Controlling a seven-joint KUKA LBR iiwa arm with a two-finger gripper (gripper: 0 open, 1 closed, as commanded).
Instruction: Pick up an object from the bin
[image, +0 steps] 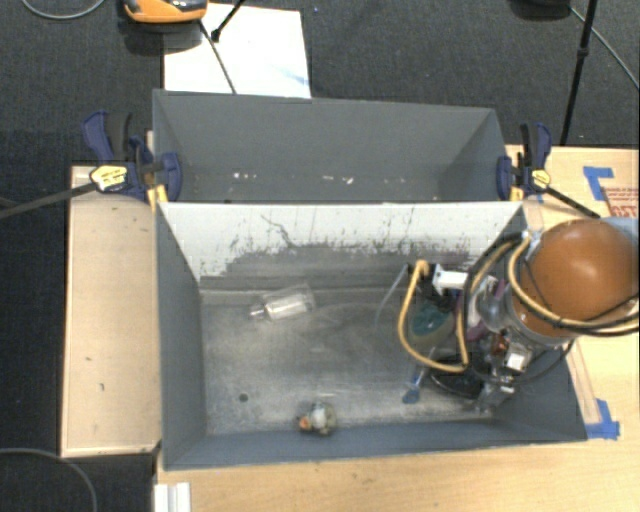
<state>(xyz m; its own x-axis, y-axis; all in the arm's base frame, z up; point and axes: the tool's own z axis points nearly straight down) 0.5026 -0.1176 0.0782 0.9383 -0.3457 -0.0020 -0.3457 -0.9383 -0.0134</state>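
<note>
Reaches into the grey bin (180, 330) from 3 o'clock, orange cover (580, 275) riding above the rim so the wrist can drop past the right wall. Hangs the end effector (445, 375) low at about 4 o'clock of the floor, near the foot of that wall, with a yellow cable (405, 310) looped out toward the centre, presumably slack for wrist turning. Cannot tell whether clenched or released: dark hardware and wiring bunched there, nothing plainly grasped. Shows a teal patch (432, 318) just inside the cable loop and a small blue bit (412, 388) at the loop's lower end; impossible to say whether bin things or robot parts. Offers two clear candidates, both well apart from the end effector. Toward 10 o'clock, a small clear bottle (283, 305) on its side, neck toward 9 o'clock, lying flat as a round loose thing does on a level floor and close up against the far wall, so probably hard to close on across its body. Toward 7 o'clock, a small lumpy thing (318, 421), orange and greenish, tucked just beside the near wall where floor meets wall; likely also hard to take for want of room on that side. Judged early in the task: nothing lifted yet.
</note>
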